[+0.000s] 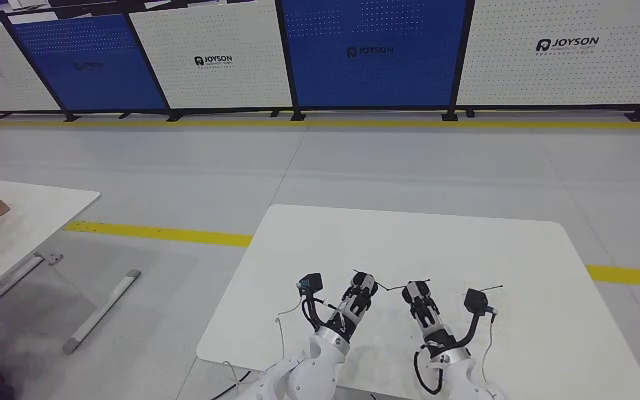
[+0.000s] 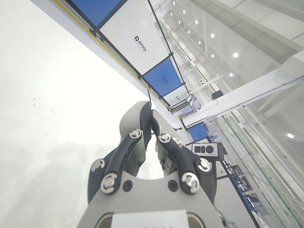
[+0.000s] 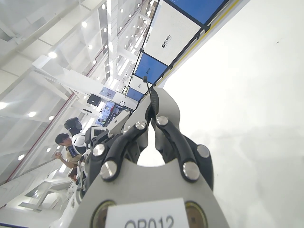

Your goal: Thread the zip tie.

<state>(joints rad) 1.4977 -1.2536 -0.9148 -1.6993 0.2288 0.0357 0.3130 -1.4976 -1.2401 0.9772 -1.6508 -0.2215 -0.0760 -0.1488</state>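
Left tool [image 2: 150, 111] and right tool [image 3: 152, 97] both clamp the zip tie [image 3: 147, 87]; its thin tail [image 2: 149, 97] could flex past the head [image 3: 144, 79].

Your left gripper [image 2: 151, 113] and right gripper [image 3: 152, 97]: side by side over worktop [image 1: 450, 240], near edge; zip tie [image 3: 148, 88] in both jaws.

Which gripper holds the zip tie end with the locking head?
The right gripper: a small block tops its zip tie. The left gripper pinches only a thin plain strip.
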